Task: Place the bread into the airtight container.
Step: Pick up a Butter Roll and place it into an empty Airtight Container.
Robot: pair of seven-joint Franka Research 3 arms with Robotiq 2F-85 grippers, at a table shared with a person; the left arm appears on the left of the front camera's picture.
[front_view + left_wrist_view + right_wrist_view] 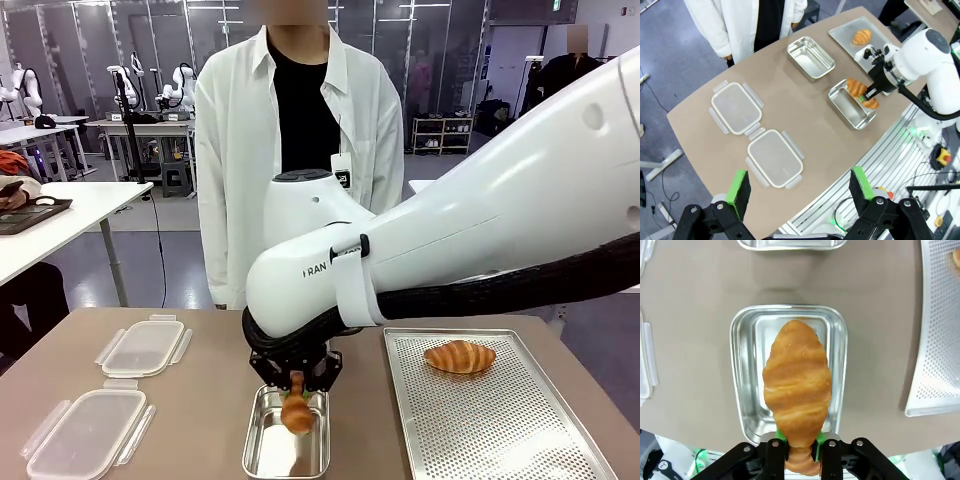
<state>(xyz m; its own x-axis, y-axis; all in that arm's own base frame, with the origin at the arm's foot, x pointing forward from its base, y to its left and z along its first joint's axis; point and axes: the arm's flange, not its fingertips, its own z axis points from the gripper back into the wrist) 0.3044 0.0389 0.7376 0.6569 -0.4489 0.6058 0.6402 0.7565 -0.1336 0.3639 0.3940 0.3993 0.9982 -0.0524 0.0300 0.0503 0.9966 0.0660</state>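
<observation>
Right gripper [297, 380], front view: clenched on the upper end of a croissant [297, 411], just under the white arm that reaches across the middle.
Croissant, front view: long axis near upright, free end pointing down over the far end of the steel container [262, 452].
Table [200, 400], front view: brown top; two clear lids [143, 348] on the left, a perforated tray [500, 425] on the right bearing a second croissant [460, 357].
Room, front view: a person [240, 130] in a white shirt stands at the far edge; grey floor and white tables lie beyond.
Left gripper [800, 185], left wrist view: released, green pads wide apart with nothing between them, high above the table.
Croissant [859, 90], left wrist view: slanted over one end of the steel container [850, 111]; a second steel container [810, 57] sits nearby, towards the person.
Croissant [797, 385], right wrist view: long axis runs straight away from the fingers [776, 450], in line with the container's long sides.
Steel container [737, 365], right wrist view: directly below the croissant; whether they touch I cannot tell.
</observation>
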